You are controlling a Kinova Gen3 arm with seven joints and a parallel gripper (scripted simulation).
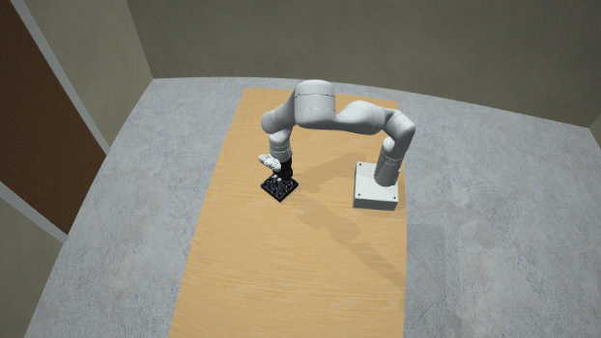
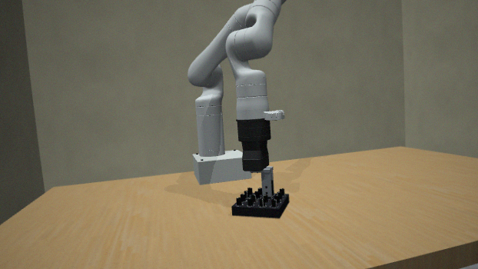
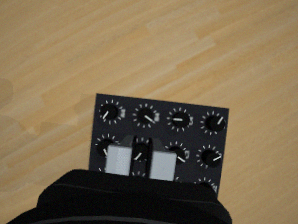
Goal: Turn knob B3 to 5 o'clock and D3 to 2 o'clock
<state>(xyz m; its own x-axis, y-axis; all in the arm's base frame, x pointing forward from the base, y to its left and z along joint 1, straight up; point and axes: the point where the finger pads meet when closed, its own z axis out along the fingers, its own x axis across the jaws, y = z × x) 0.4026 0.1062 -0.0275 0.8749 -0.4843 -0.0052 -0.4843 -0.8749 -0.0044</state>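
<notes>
The black knob box (image 1: 280, 198) (image 2: 255, 210) (image 3: 162, 108) stands flat on the table; in the wrist view its printed names lie right of the knobs, so its rear is at the left. My gripper (image 1: 276, 184) (image 2: 267, 193) (image 3: 141, 151) points straight down, its grey fingers on both sides of knob B3 (image 3: 141, 149), closed on it with their tips low among the knobs. The B3 line points down-left in the wrist view, at about 10 o'clock. Knob D3 (image 3: 207, 157) stands free at the right, its line at about 5 o'clock. Rows 1 and 2 are mostly hidden.
Knobs A3 (image 3: 103, 145) and C3 (image 3: 177, 150) stand close outside the two fingers, partly covered. Knobs A4 (image 3: 109, 111), B4 (image 3: 145, 116), C4 (image 3: 179, 120) and D4 (image 3: 213, 123) show fully. The robot base (image 1: 377, 195) (image 2: 223, 173) stands away from the box on the wooden table (image 1: 290, 270) (image 2: 154, 234).
</notes>
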